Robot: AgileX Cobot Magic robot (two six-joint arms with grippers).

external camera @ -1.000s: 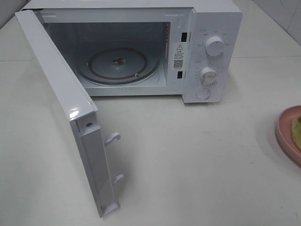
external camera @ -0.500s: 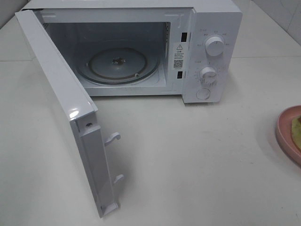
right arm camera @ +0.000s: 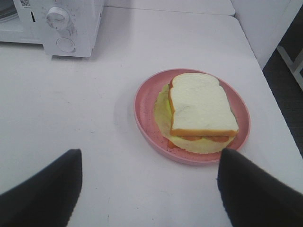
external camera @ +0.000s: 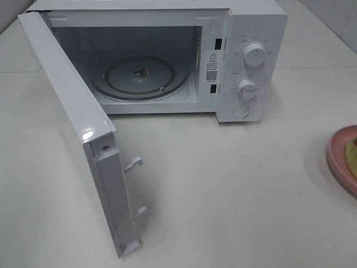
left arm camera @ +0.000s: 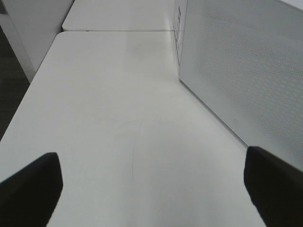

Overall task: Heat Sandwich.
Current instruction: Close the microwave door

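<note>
The sandwich, white bread with tan crust and pale green filling, lies on a round pink plate on the white table. My right gripper hovers short of the plate, open, with nothing between its dark fingers. In the high view only a sliver of the sandwich and the plate shows at the right edge. My left gripper is open and empty over bare table beside the microwave door. Neither gripper appears in the high view.
The white microwave stands at the back with its door swung wide toward the front left. A glass turntable lies in the cavity. Two knobs and a round button sit on its right panel.
</note>
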